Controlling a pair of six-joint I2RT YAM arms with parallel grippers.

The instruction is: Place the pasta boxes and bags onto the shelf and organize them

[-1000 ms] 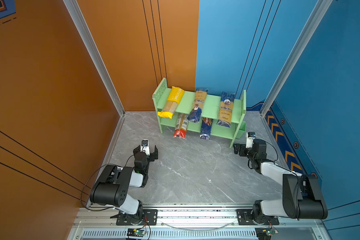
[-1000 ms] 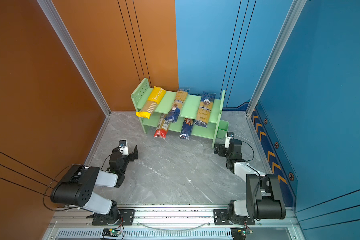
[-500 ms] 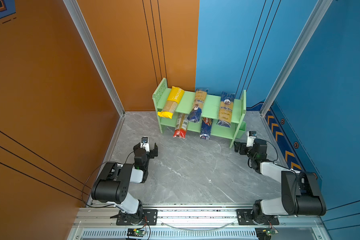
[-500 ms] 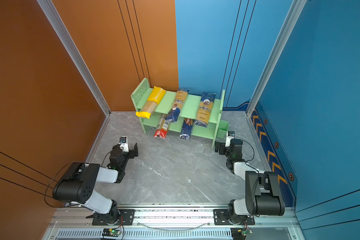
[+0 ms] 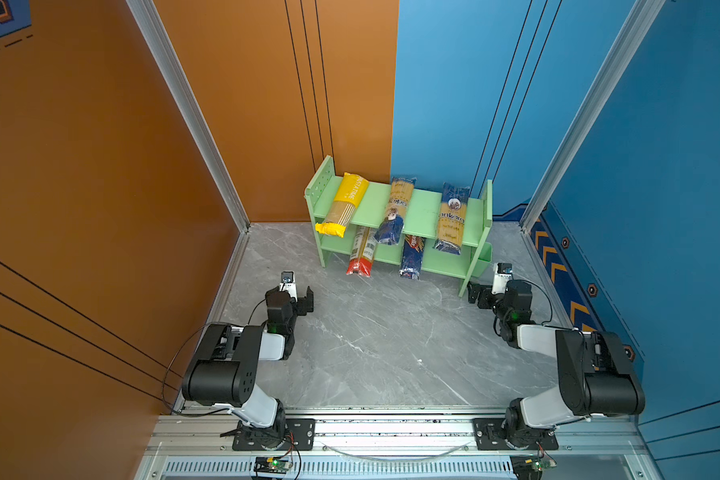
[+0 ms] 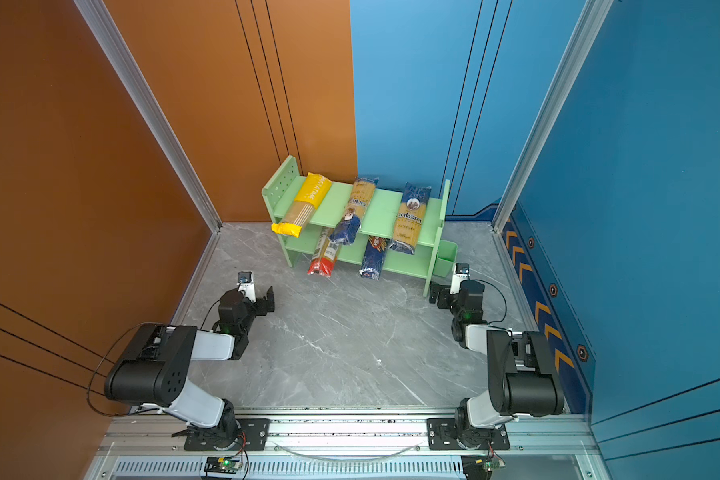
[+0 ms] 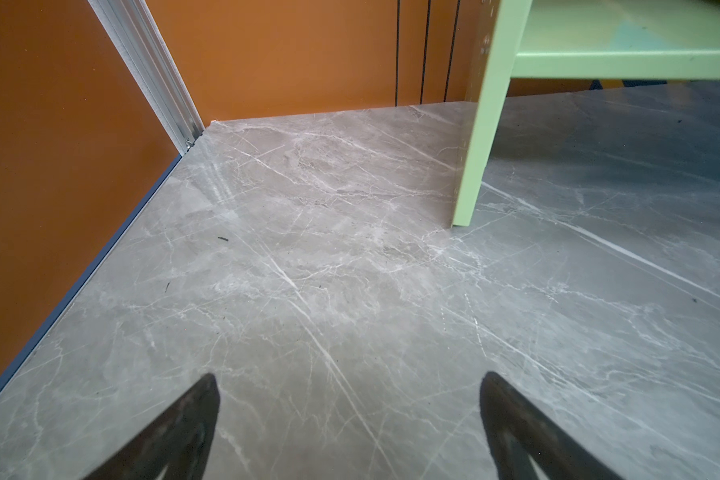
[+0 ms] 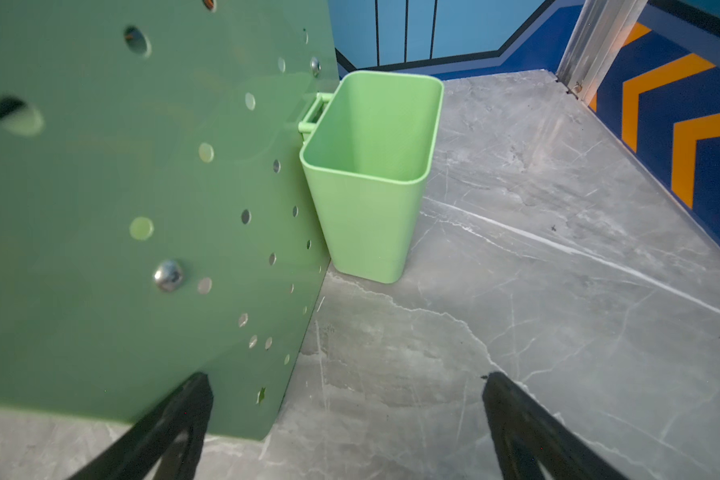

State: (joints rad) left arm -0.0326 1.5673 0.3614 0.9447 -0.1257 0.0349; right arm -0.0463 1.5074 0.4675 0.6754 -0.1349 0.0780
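Note:
The light green shelf stands at the back wall. Its top tier carries a yellow pack and two blue-and-yellow ankara packs. On the lower tier lie a red-ended clear pack and a dark blue Barilla pack, both sticking out in front. My left gripper hovers open and empty over the floor, left of the shelf leg. My right gripper is open and empty beside the shelf's perforated side panel.
A small green bin hangs empty on the shelf's right side. Orange wall runs close along the left arm, blue wall with orange chevrons along the right. Grey marble floor lies between the arms.
Both arms have shifted slightly and the left gripper has crept a little toward the back. The packs and the shelf have not moved.

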